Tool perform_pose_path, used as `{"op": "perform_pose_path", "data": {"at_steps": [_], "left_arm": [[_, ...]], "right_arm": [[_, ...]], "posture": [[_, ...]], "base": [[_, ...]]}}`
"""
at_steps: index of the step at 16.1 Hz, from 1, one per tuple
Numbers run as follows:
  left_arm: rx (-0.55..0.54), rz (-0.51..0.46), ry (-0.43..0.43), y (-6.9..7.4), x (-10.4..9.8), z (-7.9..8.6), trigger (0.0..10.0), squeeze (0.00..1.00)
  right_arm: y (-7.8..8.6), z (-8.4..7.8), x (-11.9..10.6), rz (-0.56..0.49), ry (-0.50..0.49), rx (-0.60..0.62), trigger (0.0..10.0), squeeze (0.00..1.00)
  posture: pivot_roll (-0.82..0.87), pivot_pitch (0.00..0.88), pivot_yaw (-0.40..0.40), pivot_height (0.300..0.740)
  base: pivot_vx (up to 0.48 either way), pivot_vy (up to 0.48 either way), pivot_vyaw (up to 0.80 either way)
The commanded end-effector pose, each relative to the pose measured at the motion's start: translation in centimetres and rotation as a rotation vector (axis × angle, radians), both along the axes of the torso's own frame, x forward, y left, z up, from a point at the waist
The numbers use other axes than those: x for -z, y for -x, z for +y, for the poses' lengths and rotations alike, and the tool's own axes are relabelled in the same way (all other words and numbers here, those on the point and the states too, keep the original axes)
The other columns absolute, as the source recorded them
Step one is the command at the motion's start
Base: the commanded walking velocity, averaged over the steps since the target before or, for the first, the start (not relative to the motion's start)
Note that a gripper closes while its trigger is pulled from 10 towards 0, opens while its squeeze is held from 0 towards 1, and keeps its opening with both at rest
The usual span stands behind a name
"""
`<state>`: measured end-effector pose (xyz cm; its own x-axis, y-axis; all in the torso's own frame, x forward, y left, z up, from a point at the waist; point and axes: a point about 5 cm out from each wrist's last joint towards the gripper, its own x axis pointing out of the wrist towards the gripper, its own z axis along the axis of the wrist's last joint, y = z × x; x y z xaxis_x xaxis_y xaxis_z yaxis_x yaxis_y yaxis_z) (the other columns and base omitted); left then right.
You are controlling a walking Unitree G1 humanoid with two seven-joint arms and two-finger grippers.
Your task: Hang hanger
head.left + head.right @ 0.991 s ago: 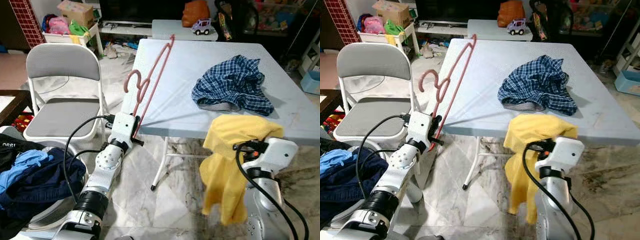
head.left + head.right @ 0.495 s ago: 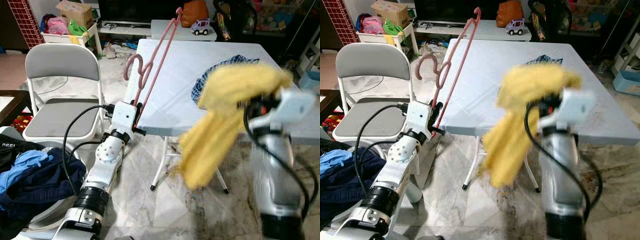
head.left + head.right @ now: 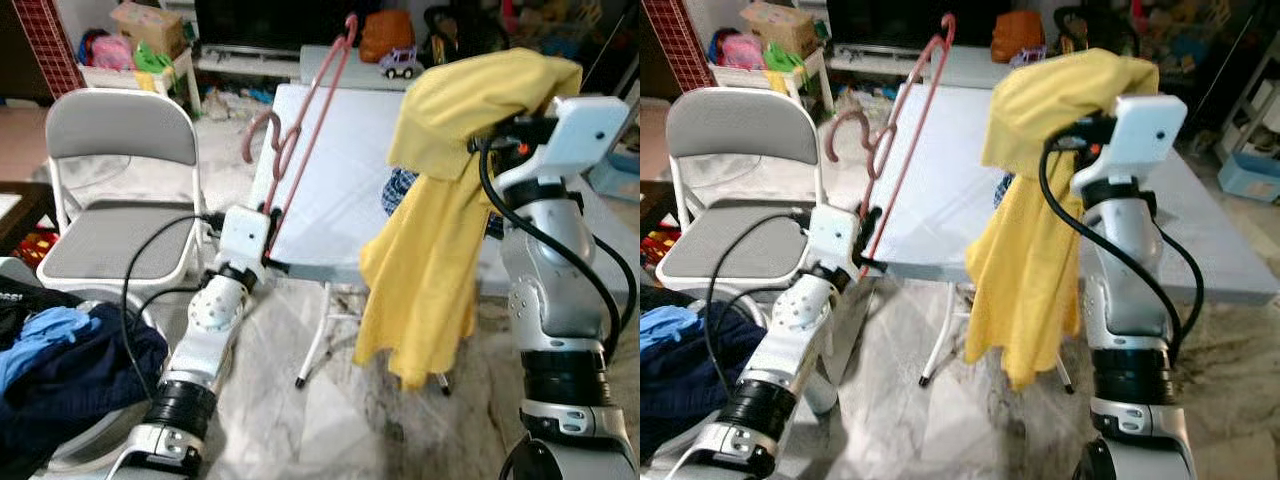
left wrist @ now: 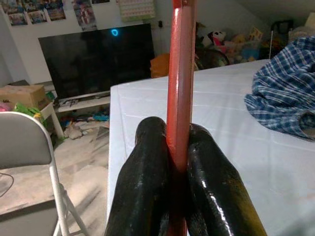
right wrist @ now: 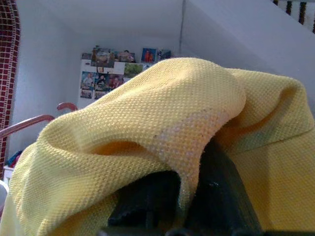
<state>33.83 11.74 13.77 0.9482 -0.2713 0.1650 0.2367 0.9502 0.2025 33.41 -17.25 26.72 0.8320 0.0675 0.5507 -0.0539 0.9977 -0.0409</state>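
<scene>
Pink hanger (image 3: 305,130): left of centre in the eye views, tilted, hook (image 3: 262,140) toward the grey folding chair (image 3: 110,130), upper end reaching the top edge of the frame; one shoulder arm pinched tight between the black fingers (image 4: 142,187) of the left gripper (image 4: 177,162), just off the near left corner of the white table (image 3: 330,190). Yellow shirt (image 3: 440,230): right of centre, raised above the table's near edge, draped over and clamped in the right gripper (image 5: 182,196), hem hanging free toward the marble floor (image 3: 330,420). Blue plaid garment (image 4: 288,88): on the tabletop, partly hidden behind the yellow shirt. Dark clothes heap (image 3: 60,360): lower left, white lettering on black cloth too small to read. Wall posters (image 5: 123,69): unreadable. Open tabletop between hanger and shirt; bare floor under the table.
</scene>
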Motion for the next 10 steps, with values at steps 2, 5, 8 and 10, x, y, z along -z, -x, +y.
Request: {"op": "perform_pose_path", "data": {"at_steps": [2, 5, 8, 10], "left_arm": [[0.002, -0.008, 0.001, 0.2, -0.3, 0.0, 10.0, 0.0], [0.014, -0.003, -0.005, 0.3, -0.2, -0.2, 10.0, 0.0], [0.022, 0.004, -0.006, 0.3, -0.2, -0.4, 10.0, 0.0], [0.023, 0.003, -0.005, 0.3, -0.3, -0.5, 10.0, 0.0]], "right_arm": [[-0.1, 0.2, -0.3, -0.021, -0.007, -0.007, 10.0, 0.0], [0.0, 0.2, 0.0, -0.019, -0.01, -0.001, 10.0, 0.0], [-0.3, -0.3, -1.6, -0.065, 0.002, 0.011, 10.0, 0.0], [-0.6, -0.3, -2.3, -0.08, 0.01, 0.004, 10.0, 0.0]], "posture": [[0.11, 0.009, -0.097, 0.74], [0.11, 0.012, -0.09, 0.74], [0.1, 0.011, -0.09, 0.74], [0.11, 0.012, -0.094, 0.74]], "base": [[0.332, 0.0, 0.0], [0.336, 0.0, 0.0], [0.336, 0.0, 0.0], [0.332, 0.0, 0.0]]}}
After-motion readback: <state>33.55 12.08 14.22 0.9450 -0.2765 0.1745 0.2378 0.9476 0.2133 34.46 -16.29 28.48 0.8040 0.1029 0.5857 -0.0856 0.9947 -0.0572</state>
